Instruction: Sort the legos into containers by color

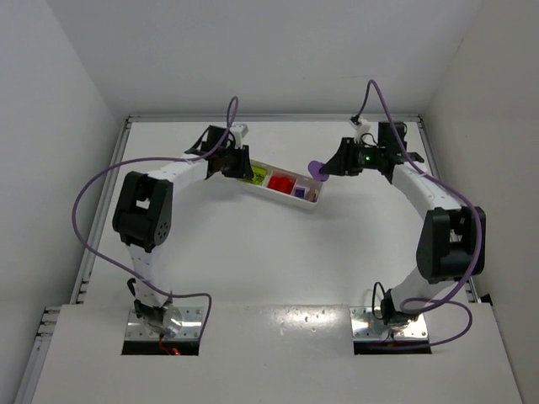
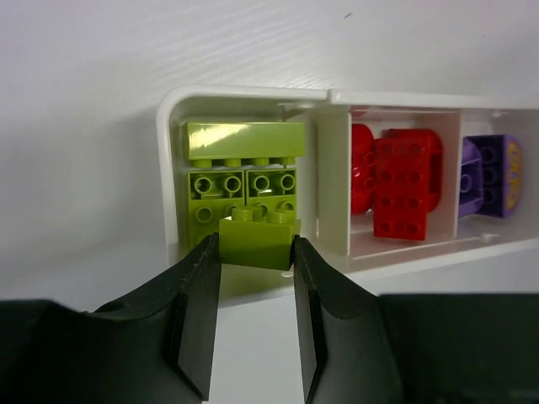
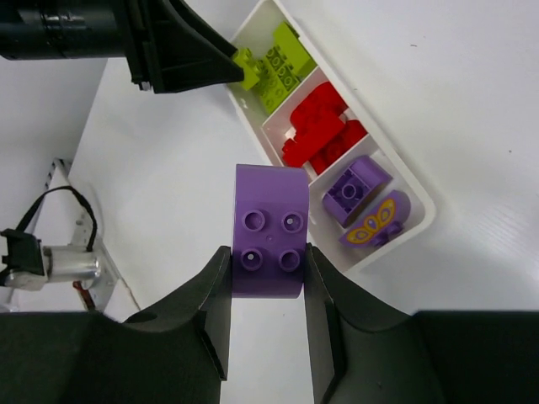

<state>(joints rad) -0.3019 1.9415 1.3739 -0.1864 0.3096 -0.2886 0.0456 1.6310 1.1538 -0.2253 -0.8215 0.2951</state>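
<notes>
A long white tray point(image 1: 271, 194) lies at the back middle of the table, with three compartments. My left gripper point(image 2: 257, 252) is shut on a yellow-green lego point(image 2: 259, 238) at the near rim of the left compartment, where more yellow-green legos point(image 2: 240, 168) lie. Red legos point(image 2: 404, 181) fill the middle compartment and purple legos point(image 2: 493, 175) the right one. My right gripper point(image 3: 268, 268) is shut on a purple lego point(image 3: 269, 227) held above the table beside the tray's purple end point(image 3: 370, 206). From above, that purple lego point(image 1: 318, 170) hangs at the back rim of the tray's right end.
The left arm's black gripper point(image 3: 168, 46) shows at the top left of the right wrist view, over the tray's green end. White walls point(image 1: 67, 76) close in the table on three sides. Purple cables loop from both arms.
</notes>
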